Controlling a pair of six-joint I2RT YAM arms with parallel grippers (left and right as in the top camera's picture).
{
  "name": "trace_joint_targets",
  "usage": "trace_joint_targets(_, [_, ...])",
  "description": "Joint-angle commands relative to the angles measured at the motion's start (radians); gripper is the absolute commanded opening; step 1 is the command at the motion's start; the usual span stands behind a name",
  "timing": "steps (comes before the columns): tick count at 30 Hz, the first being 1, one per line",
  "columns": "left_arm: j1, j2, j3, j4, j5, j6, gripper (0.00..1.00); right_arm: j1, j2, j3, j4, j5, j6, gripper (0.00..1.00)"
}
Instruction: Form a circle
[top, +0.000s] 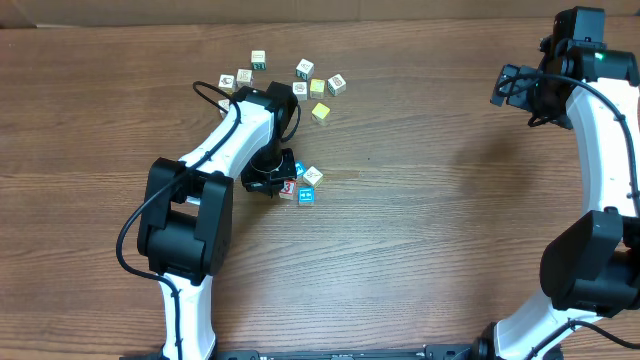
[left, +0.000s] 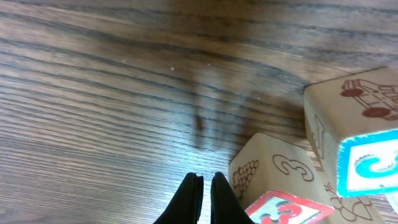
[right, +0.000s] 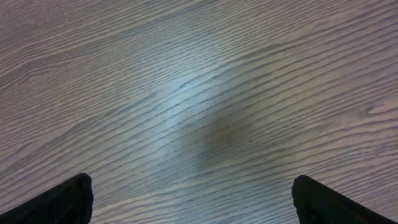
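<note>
Four small printed cubes sit bunched in a tight ring left of the table's middle: a red cube (top: 288, 190), a blue cube (top: 300, 168), a cream-white cube (top: 314, 175) and a second blue cube (top: 307, 196). My left gripper (top: 277, 184) is down at the ring's left side, shut with nothing between its fingers. In the left wrist view the left gripper (left: 205, 186) shows its closed tips just left of the red cube (left: 281, 210), with a blue-topped cube (left: 368, 163) behind it. My right gripper (top: 512, 86) hovers far to the right, and the right gripper (right: 193, 199) stands open over bare wood.
Several loose cubes lie scattered at the back, behind the left arm, among them a yellow cube (top: 321, 111), another yellow cube (top: 317, 87) and a green-printed cube (top: 258, 60). The left arm's forearm (top: 240, 130) slants over the table just left of them.
</note>
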Motion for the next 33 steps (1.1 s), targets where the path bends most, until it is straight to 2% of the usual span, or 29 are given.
trace_joint_targets(1, [0.003,-0.027,-0.008,-0.001,0.022,-0.014,0.04,-0.004,-0.012,0.008,0.005,-0.002,0.003,1.0])
trace_joint_targets(24, [0.004,-0.027,-0.008,-0.007,0.05,-0.014,0.04,-0.004,-0.012,0.008,0.005,-0.002,0.003,1.0])
trace_joint_targets(33, [0.005,-0.027,0.039,-0.036,-0.061,-0.014,0.04,-0.004,-0.012,0.008,0.005,-0.002,0.003,1.0])
